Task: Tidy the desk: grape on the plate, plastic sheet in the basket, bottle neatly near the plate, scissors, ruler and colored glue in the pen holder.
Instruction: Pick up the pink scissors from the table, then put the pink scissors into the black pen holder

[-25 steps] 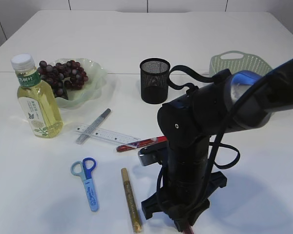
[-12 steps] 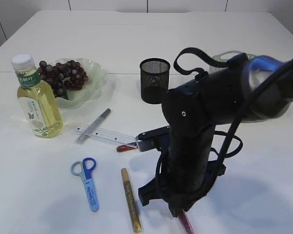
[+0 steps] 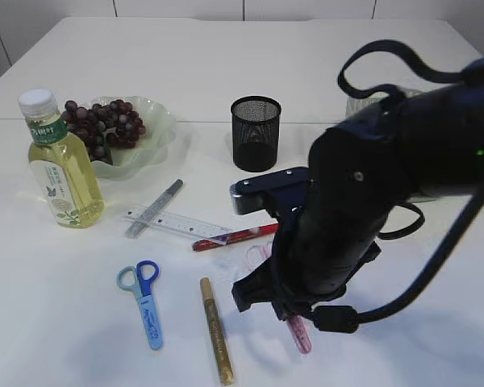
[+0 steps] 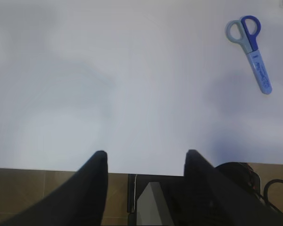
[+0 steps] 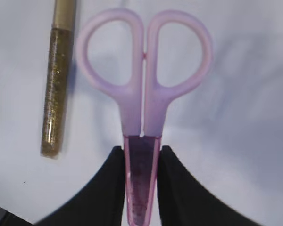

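holding the pink scissors pinched by their sheath in the right gripper above the table's near edge, i'd carry them level toward the pen holder, then tip them blade-down before releasing.

grapes on plate, bottle beside it, basket seemingly behind arm
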